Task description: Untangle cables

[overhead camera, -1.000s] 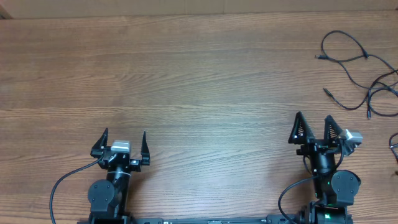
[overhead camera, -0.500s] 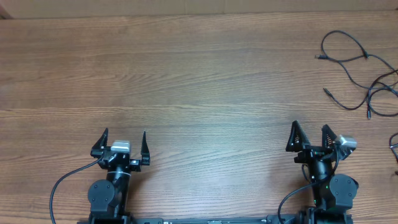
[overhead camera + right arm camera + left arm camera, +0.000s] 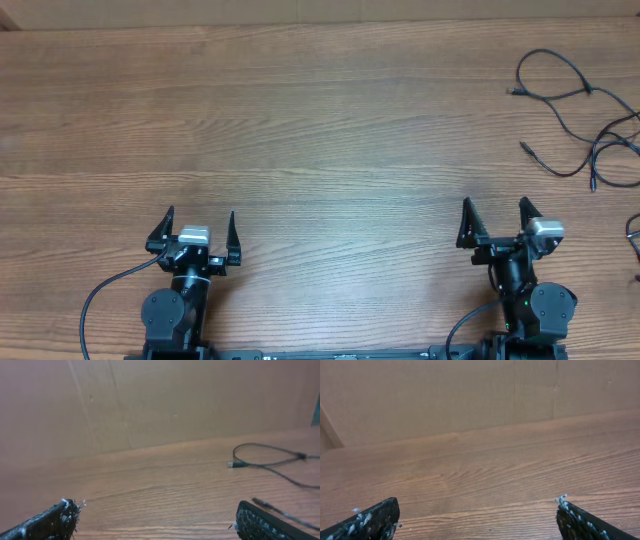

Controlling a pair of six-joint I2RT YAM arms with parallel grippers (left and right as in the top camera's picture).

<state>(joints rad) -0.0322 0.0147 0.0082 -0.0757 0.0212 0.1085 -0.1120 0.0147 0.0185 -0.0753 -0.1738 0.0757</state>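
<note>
Thin black cables (image 3: 585,115) lie tangled at the table's far right, with small plugs (image 3: 526,148) at their ends; the right wrist view shows one looped cable (image 3: 270,457) ahead and to the right. My right gripper (image 3: 494,218) sits open near the front edge, well short and left of the cables, nothing between its fingers (image 3: 260,522). At the front left, far from the cables, my left gripper (image 3: 200,225) is open and empty too, its fingertips (image 3: 382,517) spread wide over bare wood.
The wooden table (image 3: 300,130) spans the view. A brown board wall (image 3: 470,395) rises behind its far edge. Another bit of black cord (image 3: 633,232) shows at the right edge. Thick arm wires (image 3: 100,295) trail by the arm bases.
My right gripper has drawn back toward the front edge and turned a little to square up. The left arm and the cables have not moved.
</note>
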